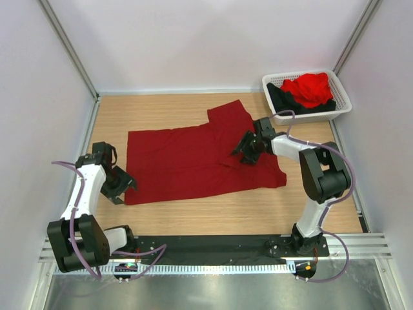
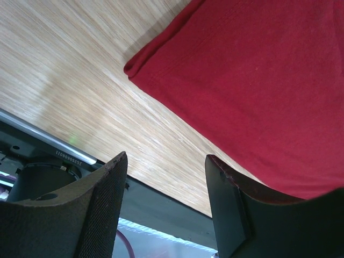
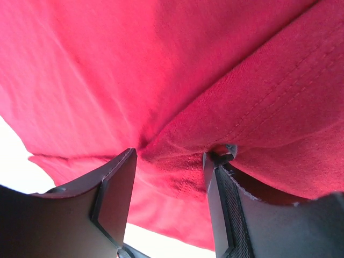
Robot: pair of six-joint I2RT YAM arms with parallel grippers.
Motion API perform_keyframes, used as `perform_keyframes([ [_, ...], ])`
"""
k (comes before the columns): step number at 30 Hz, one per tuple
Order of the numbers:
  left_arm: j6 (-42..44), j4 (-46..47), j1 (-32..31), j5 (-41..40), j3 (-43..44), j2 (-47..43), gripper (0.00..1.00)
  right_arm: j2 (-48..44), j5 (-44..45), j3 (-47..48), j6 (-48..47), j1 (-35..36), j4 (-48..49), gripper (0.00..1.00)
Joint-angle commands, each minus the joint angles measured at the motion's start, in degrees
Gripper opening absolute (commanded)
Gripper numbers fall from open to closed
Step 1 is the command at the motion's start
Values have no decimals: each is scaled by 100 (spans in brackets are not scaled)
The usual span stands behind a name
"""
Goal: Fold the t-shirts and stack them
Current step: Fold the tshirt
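A dark crimson t-shirt (image 1: pixel 193 161) lies spread flat across the middle of the table, one sleeve pointing to the back. My left gripper (image 1: pixel 120 187) hovers at the shirt's near left corner. In the left wrist view it is open (image 2: pixel 166 159), with bare wood between the fingers and the shirt's hem (image 2: pixel 258 80) just beyond. My right gripper (image 1: pixel 248 150) sits low on the shirt near the sleeve seam. It is open (image 3: pixel 169 156) and straddles a raised fold of crimson cloth (image 3: pixel 183 145), its right fingertip (image 3: pixel 215 161) pressing into the fabric.
A white latticed basket (image 1: pixel 311 117) stands at the back right corner and holds a bright red t-shirt (image 1: pixel 313 89) on top of a black one (image 1: pixel 282 98). A black rail (image 1: pixel 213 245) runs along the table's near edge. Pale walls enclose three sides.
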Motion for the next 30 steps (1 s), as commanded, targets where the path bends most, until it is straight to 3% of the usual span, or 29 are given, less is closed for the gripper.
perform_keyframes([
  [1,129,56,-11,17,22,-119,61,372,-20,829,130,31,540,60],
  [5,138,73,-11,9,14,-119,60,671,-116,1577,263,39,585,63],
  [9,129,91,-11,44,57,-93,60,769,-187,2273,0,39,-29,66],
  [12,137,117,-11,35,119,-75,60,585,-117,2142,-255,31,-83,73],
  [20,243,214,-11,105,137,-40,61,224,611,1912,-1133,39,-1039,73],
  [24,435,459,-20,456,172,-66,68,49,1103,2054,-1530,74,-2234,73],
  [27,594,609,-99,624,312,48,71,-206,1569,1948,-1653,118,-2701,73],
  [29,673,583,-238,563,522,258,82,-364,1807,1869,-1706,145,-2895,73],
  [30,726,548,-326,440,610,320,82,-399,1921,1843,-1767,145,-3053,75],
])
